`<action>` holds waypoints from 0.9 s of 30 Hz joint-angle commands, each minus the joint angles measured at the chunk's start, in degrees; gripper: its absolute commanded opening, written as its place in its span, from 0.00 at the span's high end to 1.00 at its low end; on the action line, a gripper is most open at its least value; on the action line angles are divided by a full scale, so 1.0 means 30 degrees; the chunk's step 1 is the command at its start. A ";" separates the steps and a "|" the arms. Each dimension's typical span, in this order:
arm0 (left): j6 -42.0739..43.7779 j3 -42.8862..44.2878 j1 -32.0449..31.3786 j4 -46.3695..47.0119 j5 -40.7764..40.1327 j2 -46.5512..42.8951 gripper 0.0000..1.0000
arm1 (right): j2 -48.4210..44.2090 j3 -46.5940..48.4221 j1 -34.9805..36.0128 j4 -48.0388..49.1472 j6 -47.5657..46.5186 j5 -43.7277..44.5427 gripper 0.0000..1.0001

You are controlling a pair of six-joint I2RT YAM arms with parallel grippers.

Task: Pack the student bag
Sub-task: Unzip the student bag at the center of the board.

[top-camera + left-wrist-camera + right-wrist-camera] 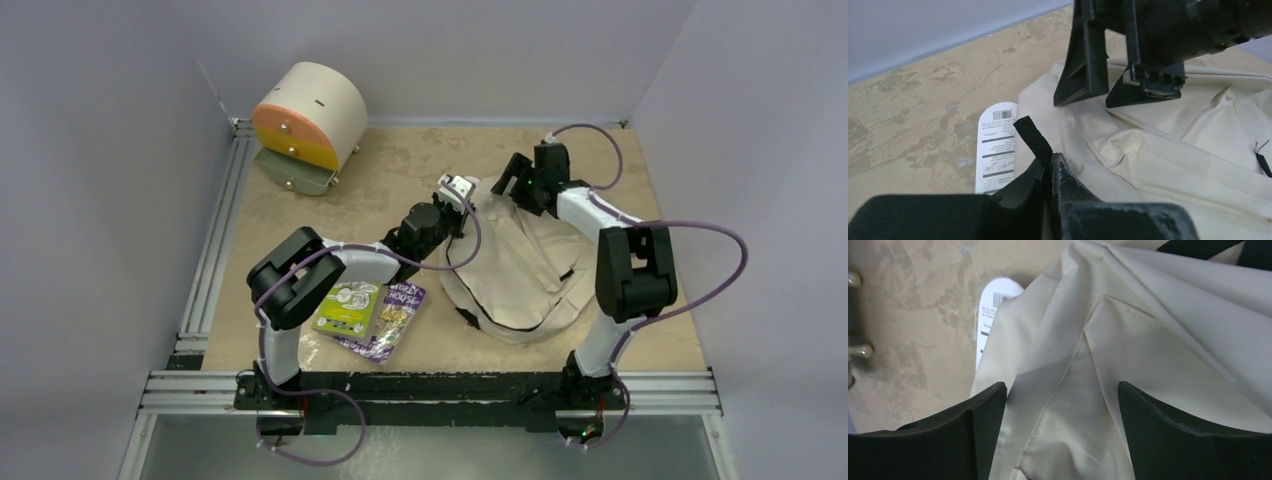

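- I see the student bag (525, 270) lying slumped on the desk (420, 160), right of centre and in front of the right arm.
- My left gripper (1050, 162) is pinched together on the black strap tab (1032, 137) at the bag's far-left corner. The tab sticks up out of the closed jaws.
- My right gripper (1060, 390) has its fingers spread wide over that same far end of the bag, just beside the left one. A fold of cream fabric lies between them, not clamped.
- A white barcode card (995, 140) lies flat on the desk, its edge tucked under the bag.
- Two books (370, 310) lie near the left arm's base, apart from the bag.
- The cylindrical drawer unit (310, 115) stands at the far-left corner, well apart from both grippers.
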 commanded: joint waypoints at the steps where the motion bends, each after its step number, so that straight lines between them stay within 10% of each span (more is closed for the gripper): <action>1: 0.0420 0.0070 -0.0180 0.2114 0.0148 -0.0149 1.00 | 0.0304 0.1596 0.1348 -0.1126 -0.0562 0.0536 0.16; 27: 0.1262 -0.0534 -0.0562 0.3495 -0.0175 0.0528 1.00 | 0.2140 0.2120 0.2433 -0.1807 -0.1068 -0.0553 0.26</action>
